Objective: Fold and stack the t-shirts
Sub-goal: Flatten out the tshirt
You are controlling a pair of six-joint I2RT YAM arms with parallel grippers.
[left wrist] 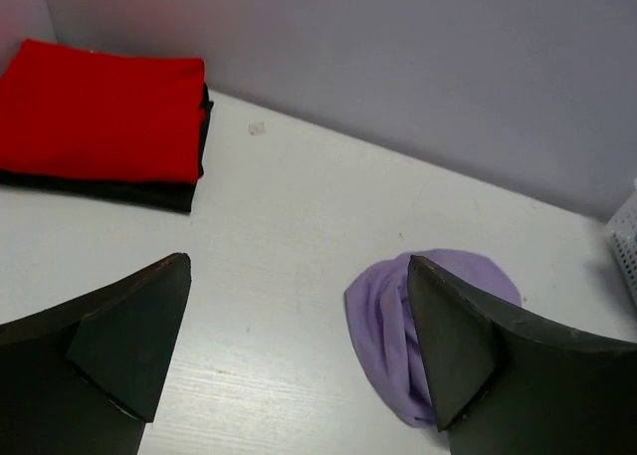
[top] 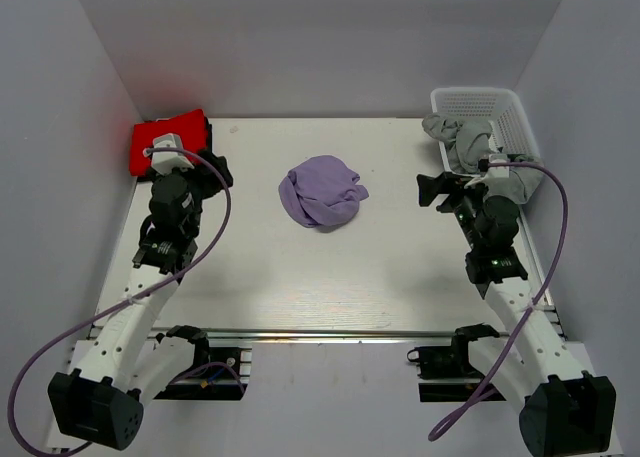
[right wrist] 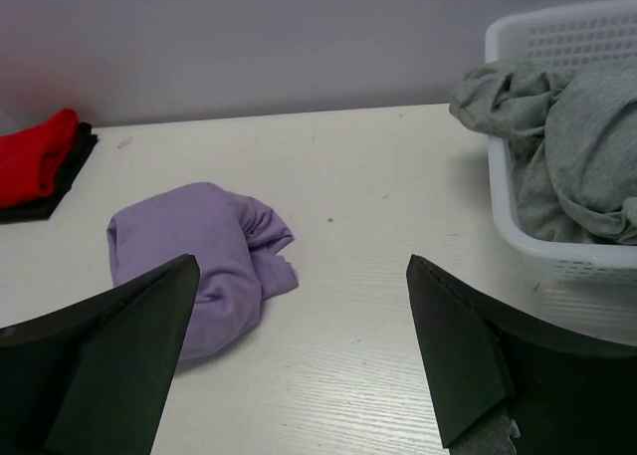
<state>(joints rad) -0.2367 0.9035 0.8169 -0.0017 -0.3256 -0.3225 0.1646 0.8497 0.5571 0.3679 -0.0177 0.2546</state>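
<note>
A light lavender t-shirt (top: 322, 190) lies crumpled in a ball at the middle of the table, also seen in the left wrist view (left wrist: 380, 324) and the right wrist view (right wrist: 189, 251). A bright red t-shirt (top: 172, 140) sits folded in the far left corner on top of a dark folded garment (left wrist: 149, 191); it shows in both wrist views (left wrist: 100, 107) (right wrist: 35, 156). My left gripper (top: 218, 169) (left wrist: 299, 266) hangs open and empty, left of the lavender shirt. My right gripper (top: 432, 190) (right wrist: 302, 266) is open and empty to the shirt's right.
A white lattice basket (top: 517, 122) (right wrist: 518, 226) stands at the far right corner, holding grey clothes (top: 470, 137) (right wrist: 567, 146) that spill over its rim. Grey walls enclose the table on the left, back and right.
</note>
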